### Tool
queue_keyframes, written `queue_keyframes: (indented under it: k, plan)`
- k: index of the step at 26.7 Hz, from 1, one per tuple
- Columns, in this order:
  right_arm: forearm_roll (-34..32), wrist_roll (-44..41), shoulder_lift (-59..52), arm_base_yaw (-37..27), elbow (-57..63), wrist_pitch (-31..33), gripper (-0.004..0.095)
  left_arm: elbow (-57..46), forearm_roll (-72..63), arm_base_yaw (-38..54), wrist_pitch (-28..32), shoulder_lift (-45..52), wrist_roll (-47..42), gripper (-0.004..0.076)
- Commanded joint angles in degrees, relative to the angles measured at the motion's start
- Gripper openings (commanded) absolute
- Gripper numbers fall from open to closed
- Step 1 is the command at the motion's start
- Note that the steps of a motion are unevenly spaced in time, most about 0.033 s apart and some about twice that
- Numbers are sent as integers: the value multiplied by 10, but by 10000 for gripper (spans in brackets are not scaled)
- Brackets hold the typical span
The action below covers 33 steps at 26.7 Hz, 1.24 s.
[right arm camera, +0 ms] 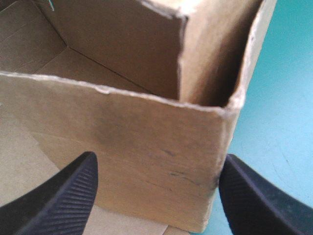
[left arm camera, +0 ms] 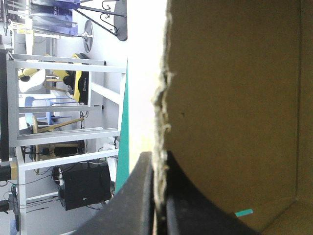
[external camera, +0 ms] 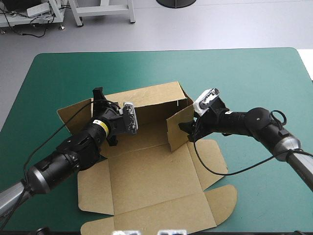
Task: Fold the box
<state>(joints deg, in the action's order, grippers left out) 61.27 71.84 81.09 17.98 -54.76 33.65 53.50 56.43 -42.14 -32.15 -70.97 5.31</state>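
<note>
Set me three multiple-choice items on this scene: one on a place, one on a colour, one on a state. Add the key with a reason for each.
1. Where at the box is the right gripper?
A. its near flaps
B. its raised right wall
C. its left flap

2. What colour is the table cover?
A. red
B. teal-green
C. grey

3. How is the left gripper?
A. open above the box
B. out of view
C. shut on the box

Key:
1 B: the right wrist view shows its fingers apart at that wall.
2 B: teal-green shows all round the box.
3 C: the left wrist view shows its fingers pinching a board edge.
</note>
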Motion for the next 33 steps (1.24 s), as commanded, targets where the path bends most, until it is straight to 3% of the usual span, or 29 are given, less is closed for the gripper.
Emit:
queue_keyframes:
  k: [1,5,10,15,21,28,33]
  plan:
    - [23,13,-22,-1,-18,-4,669,9,0,-3,3,14,-13,-6]
    - [23,13,-22,3,-18,-16,666,9,0,-3,3,14,-13,-6]
    - [5,2,-20,55,-18,-102,664,9,0,-3,3,14,-15,-6]
    - [-70,-101,-11,100,-18,-188,657,9,0,-3,-4,14,-15,-6]
    - [-72,-147,-1,127,-18,-231,510,9,0,-3,-8,14,-27,-6]
    - [-81,-159,17,148,-18,-265,493,9,7,-3,-8,13,-27,-6]
    - [-89,-195,23,164,-19,-298,436,9,64,-3,-11,13,-90,-6]
